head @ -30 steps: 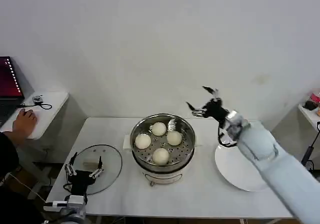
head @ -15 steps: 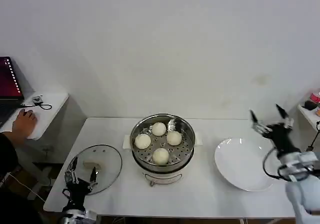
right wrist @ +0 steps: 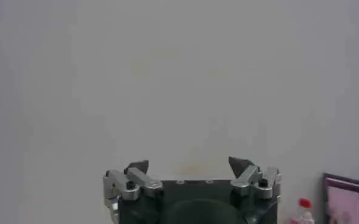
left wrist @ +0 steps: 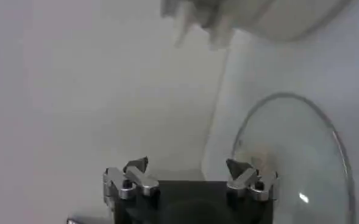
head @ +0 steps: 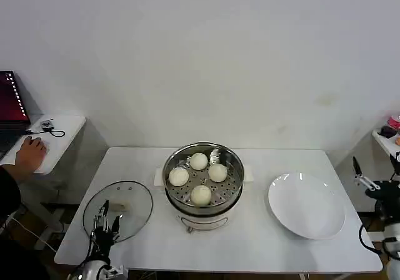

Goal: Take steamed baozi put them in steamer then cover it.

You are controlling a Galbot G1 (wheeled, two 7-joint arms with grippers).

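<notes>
A white table spans the lower half of the head view, from lower left to lower right, against a plain pale wall. At the centre of the frame stands the steamer, a shiny steel pot on a white base, open at the top. On its perforated floor lie the four steamed baozi: one toward the back, one at the left, one at the right and one at the front, close together but each apart from the pot's wall.

To the right of the steamer, in the lower right of the frame, a flat white plate rests on the table with nothing on it. To the left of the steamer, in the lower left, the cover lies flat on the table near its front left corner, pale handle up; in the left wrist view the cover shows as a clear dome with a thin metal rim.

The left gripper stands low at the bottom left, over the near edge of the cover. In the left wrist view the left gripper has its jaws spread wide with nothing between them.

The right gripper sits at the far right edge, beyond the table's end and well apart from the plate. In the right wrist view the right gripper faces the bare wall, jaws wide apart and holding nothing.
</notes>
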